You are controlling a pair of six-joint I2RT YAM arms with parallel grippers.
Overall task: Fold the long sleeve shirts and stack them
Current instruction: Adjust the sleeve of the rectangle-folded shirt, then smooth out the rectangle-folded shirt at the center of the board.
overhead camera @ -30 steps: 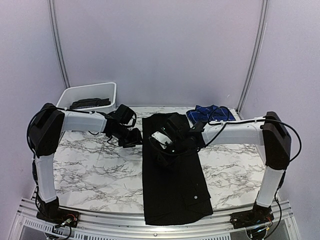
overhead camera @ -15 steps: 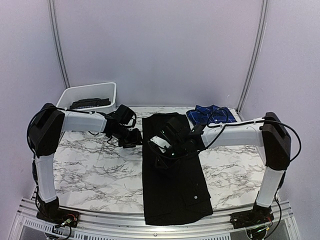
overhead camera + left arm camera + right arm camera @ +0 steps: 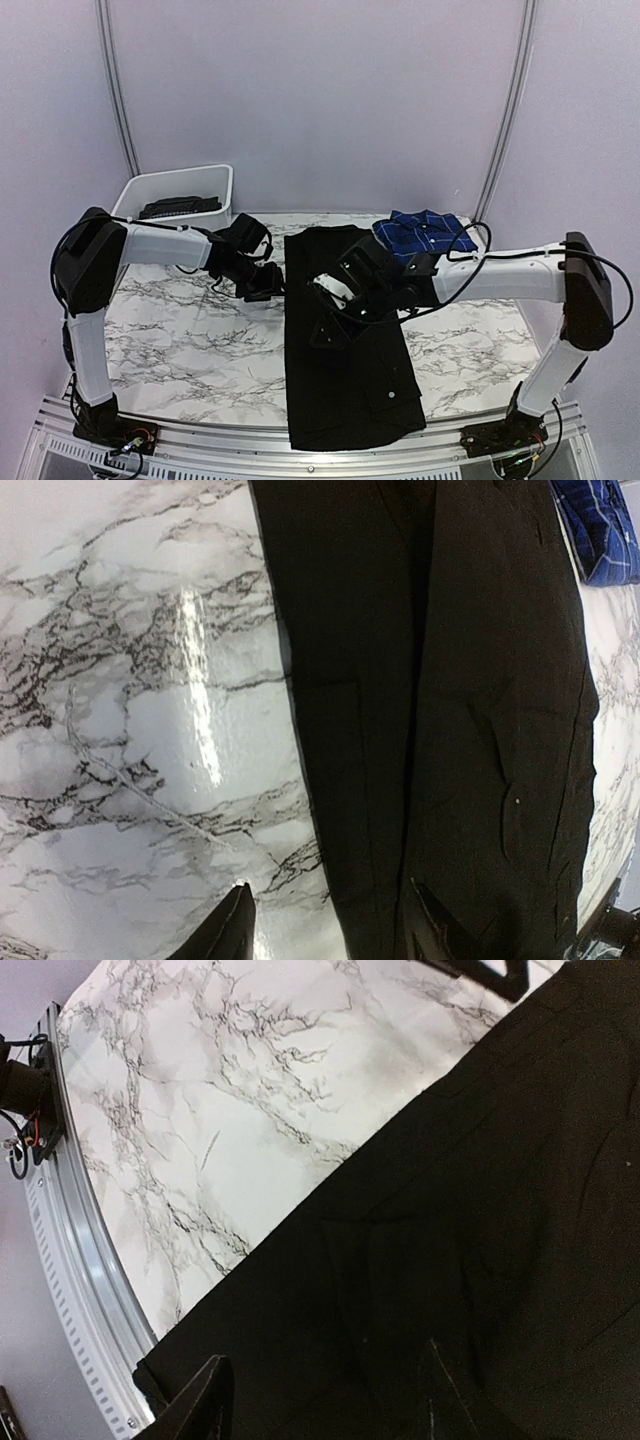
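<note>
The black long sleeve shirt (image 3: 345,380) lies as a long narrow strip down the middle of the marble table, from the back to the near edge. The blue plaid shirt (image 3: 425,230) lies crumpled at the back right, just beside the black one's far end. My left gripper (image 3: 268,283) hovers at the black shirt's left edge. In its wrist view it (image 3: 330,930) is open, straddling that edge of the black cloth (image 3: 480,680). My right gripper (image 3: 335,325) hangs over the strip's upper middle. It (image 3: 320,1405) is open above black cloth (image 3: 480,1210), holding nothing.
A white plastic bin (image 3: 135,195) with something dark inside stands at the back left. Bare marble table (image 3: 190,330) stretches left of the black shirt, and a narrower bare band lies to its right. A metal rail (image 3: 75,1260) runs along the near edge.
My right gripper has gone from shut to open and shifted a little toward the near edge over the black shirt, uncovering more of the blue shirt. The left gripper has barely moved.
</note>
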